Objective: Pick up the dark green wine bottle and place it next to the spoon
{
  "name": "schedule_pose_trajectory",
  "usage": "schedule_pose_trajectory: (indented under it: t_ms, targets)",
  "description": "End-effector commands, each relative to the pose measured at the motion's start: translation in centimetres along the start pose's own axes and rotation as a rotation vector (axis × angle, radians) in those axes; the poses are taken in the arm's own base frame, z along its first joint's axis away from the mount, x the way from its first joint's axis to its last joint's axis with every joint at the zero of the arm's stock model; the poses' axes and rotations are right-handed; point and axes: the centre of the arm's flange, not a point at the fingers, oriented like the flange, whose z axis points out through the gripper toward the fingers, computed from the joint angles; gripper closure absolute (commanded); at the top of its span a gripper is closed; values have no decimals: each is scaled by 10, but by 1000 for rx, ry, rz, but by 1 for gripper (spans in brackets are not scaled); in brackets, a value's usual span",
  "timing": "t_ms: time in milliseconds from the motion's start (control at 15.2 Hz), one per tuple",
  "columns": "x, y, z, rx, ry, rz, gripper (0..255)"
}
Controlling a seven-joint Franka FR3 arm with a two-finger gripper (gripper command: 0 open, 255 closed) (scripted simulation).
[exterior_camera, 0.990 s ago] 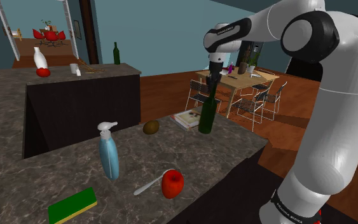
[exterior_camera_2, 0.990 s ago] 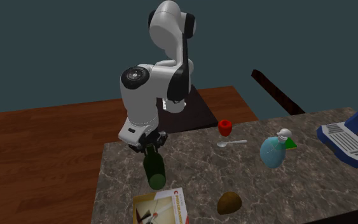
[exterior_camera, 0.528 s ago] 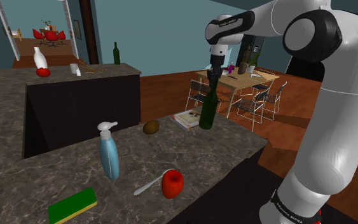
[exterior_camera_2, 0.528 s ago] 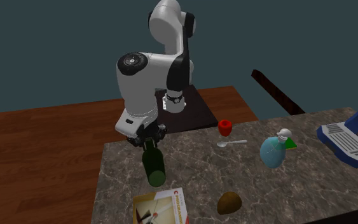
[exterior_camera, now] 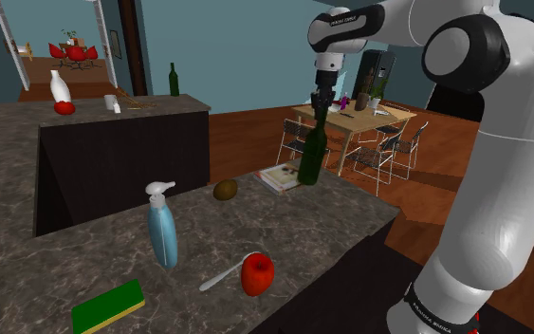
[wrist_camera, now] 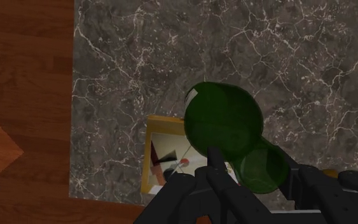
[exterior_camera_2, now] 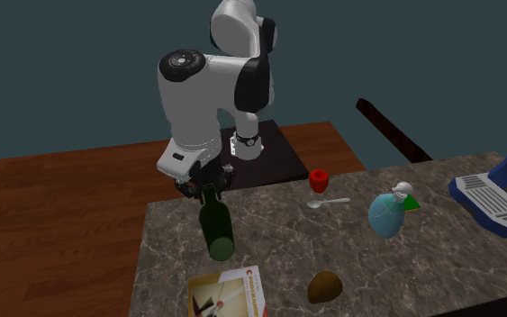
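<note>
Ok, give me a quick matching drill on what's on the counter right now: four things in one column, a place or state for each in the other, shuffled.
Things:
1. wine bottle
2. spoon
3. pump bottle
4. magazine

Places and states:
A. lying beside the red apple
B. lying flat by the counter edge
C. clasped at the neck by the hand
D. standing upright, light blue

Pairs: 1-C, 2-A, 3-D, 4-B

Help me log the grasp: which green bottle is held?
The near bottle by the magazine, its neck clasped; the other bottle stands free on the far counter.
</note>
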Motion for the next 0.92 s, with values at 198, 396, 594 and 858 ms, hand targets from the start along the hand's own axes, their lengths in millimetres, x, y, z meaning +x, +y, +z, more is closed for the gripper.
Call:
schedule_pose_trajectory:
  t_ms: [198,396,594,858]
  targets:
    - [-5,-53,-4,0,0,0,255]
    - [-9,-92,-3,0,0,0,255]
    - [-13,-131,-3,0,0,0,255]
    - [-18,-184,-3,0,0,0,255]
